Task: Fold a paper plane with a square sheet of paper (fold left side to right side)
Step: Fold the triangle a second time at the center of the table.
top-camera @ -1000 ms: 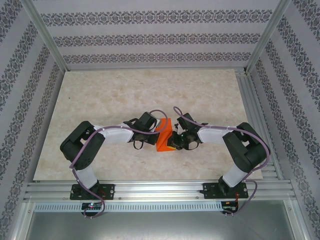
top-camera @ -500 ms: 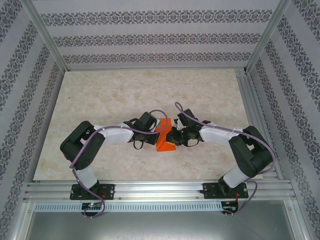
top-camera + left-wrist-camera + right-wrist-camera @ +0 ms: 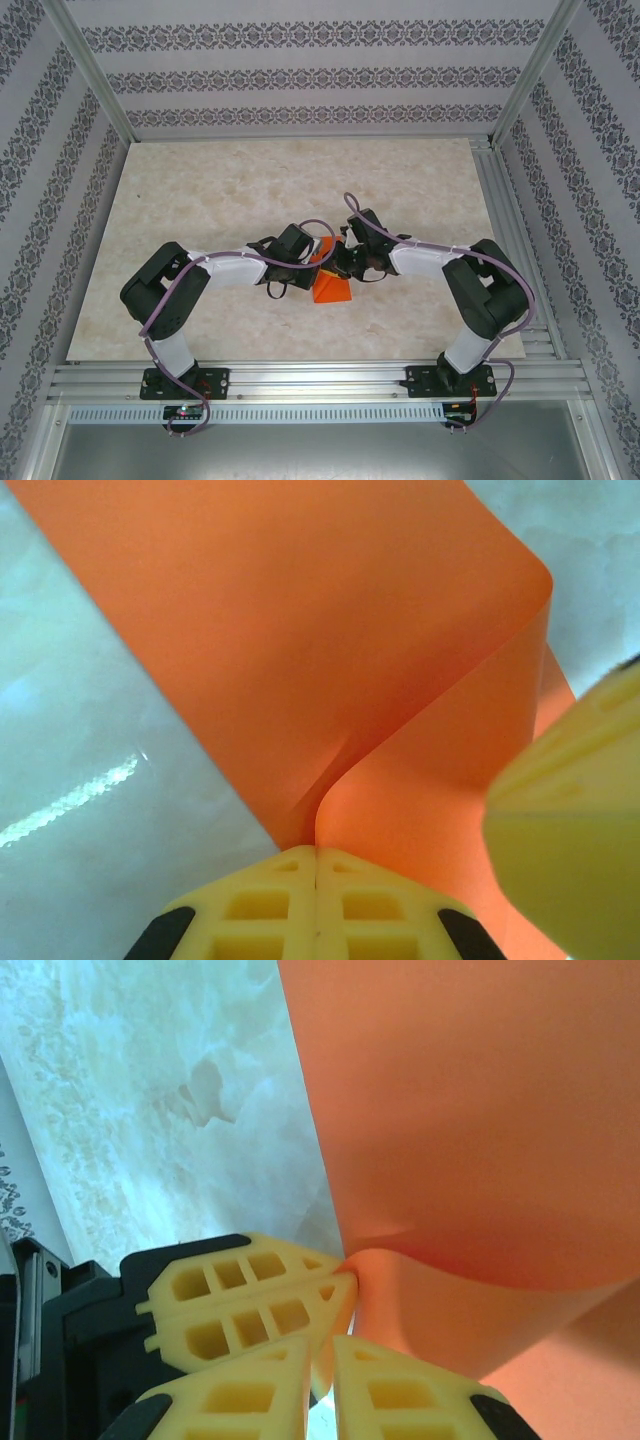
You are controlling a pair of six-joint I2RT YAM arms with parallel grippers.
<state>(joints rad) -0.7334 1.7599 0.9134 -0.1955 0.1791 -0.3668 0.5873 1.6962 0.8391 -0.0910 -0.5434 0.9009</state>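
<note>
The square sheet of paper (image 3: pixel 331 288) is bright orange and lies bent near the table's middle, between both arms. My left gripper (image 3: pixel 317 257) is at its left far edge. In the left wrist view its yellow jaws (image 3: pixel 317 852) are shut on the sheet's edge (image 3: pixel 300 630), which curls up from them in a loop. My right gripper (image 3: pixel 344 263) meets it from the right. In the right wrist view the right gripper (image 3: pixel 322 1348) has nothing in its narrow gap, right beside the left gripper's fingers (image 3: pixel 250 1300).
The marble-patterned table top (image 3: pixel 250 190) spreads to the left, right and far side of the arms. Patterned walls (image 3: pixel 300 75) enclose it on three sides. An aluminium rail (image 3: pixel 320 380) with both arm bases runs along the near edge.
My right gripper has moved left and slightly farther, toward the left gripper. The orange outline has kept about the same width, with its near part now more in view. The left arm has stayed put.
</note>
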